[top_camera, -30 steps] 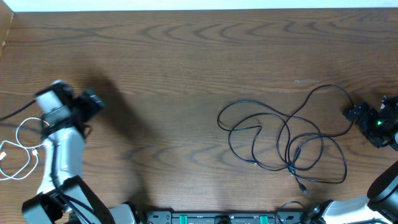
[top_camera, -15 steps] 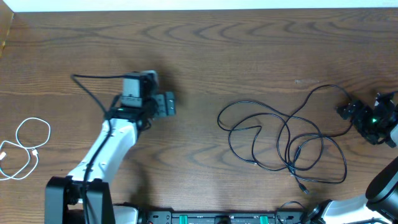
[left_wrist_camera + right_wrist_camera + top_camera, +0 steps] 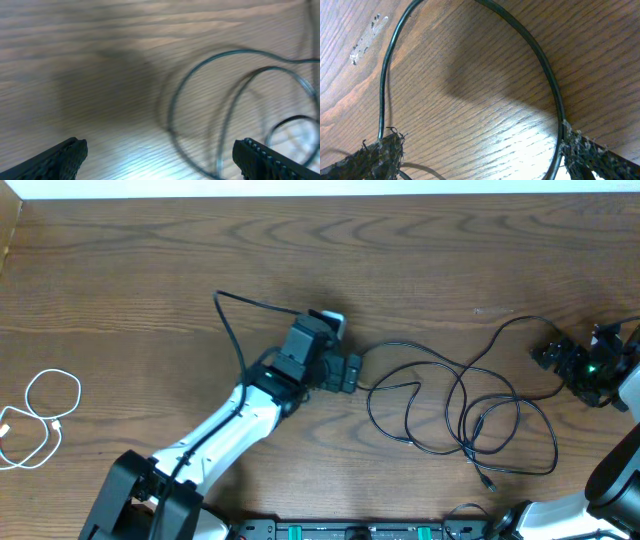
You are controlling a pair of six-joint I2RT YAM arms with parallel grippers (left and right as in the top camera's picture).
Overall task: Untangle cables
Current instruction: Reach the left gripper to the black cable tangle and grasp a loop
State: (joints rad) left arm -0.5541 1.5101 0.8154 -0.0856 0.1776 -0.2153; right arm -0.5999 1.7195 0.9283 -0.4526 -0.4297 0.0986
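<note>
Done: white cable (image 3: 45, 415) separated, well left of black tangle (image 3: 460, 415). Left to do: tangle loops crossed, nothing gripped. left gripper (image 3: 350, 372) at tangle's left edge, released, empty. right gripper (image 3: 545, 356) at its right edge, released, nothing clamped.

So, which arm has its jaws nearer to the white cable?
Left. The left arm reaches the middle, its jaws at the black cables' left loop, right of the white cable. The right arm is by the right edge of the table, even farther away.
</note>
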